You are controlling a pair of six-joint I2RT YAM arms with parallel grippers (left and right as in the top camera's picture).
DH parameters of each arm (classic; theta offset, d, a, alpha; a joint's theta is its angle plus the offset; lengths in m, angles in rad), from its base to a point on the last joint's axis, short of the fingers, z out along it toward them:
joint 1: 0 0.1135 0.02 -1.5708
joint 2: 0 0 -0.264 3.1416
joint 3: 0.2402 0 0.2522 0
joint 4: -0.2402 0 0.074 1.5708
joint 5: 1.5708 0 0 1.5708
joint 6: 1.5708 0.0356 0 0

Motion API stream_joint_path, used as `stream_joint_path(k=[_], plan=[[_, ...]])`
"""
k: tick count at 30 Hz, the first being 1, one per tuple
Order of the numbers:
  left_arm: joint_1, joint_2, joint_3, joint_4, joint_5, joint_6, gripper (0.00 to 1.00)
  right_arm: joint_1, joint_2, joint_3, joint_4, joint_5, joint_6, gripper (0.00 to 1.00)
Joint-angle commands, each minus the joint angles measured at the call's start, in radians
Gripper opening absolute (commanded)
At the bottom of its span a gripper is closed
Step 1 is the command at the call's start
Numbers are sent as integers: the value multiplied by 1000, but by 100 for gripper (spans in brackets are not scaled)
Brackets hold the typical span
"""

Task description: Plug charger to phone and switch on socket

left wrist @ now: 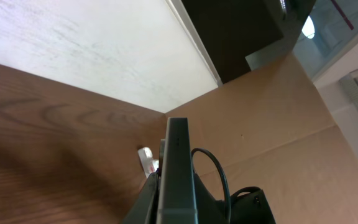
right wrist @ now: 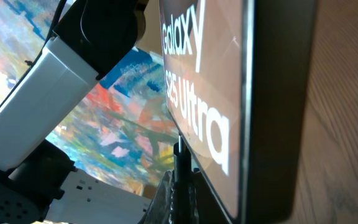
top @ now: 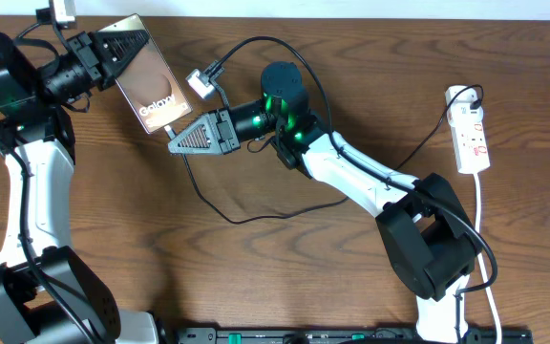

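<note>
Socket (top: 470, 129) overhead, charger (right wrist: 182, 165) at phone (right wrist: 219, 93) right wrist

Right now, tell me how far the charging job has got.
Done: the left hand grips the phone by its top end. In hand: the right hand appears to hold the charger tip at the phone's lower edge; whether it is seated cannot be seen. Left: switching on the socket, which lies at the far right with no hand near it.
</note>
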State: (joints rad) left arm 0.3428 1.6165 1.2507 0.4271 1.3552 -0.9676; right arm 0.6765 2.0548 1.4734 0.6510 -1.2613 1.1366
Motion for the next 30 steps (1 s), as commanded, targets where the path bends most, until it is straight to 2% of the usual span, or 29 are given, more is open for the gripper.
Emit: stream_joint_path(k=[1,7,30], plan=[[-16,-3,6,5,69,8,7,-15,-7,16,-4,75,-17,1],[-6,-3,6,5,58,-6,8,-33,-7,16,-52,72,-42,1],[-5,-3,6,6,-19,-6,7,-8,-7,16,-45,27,-42,1]])
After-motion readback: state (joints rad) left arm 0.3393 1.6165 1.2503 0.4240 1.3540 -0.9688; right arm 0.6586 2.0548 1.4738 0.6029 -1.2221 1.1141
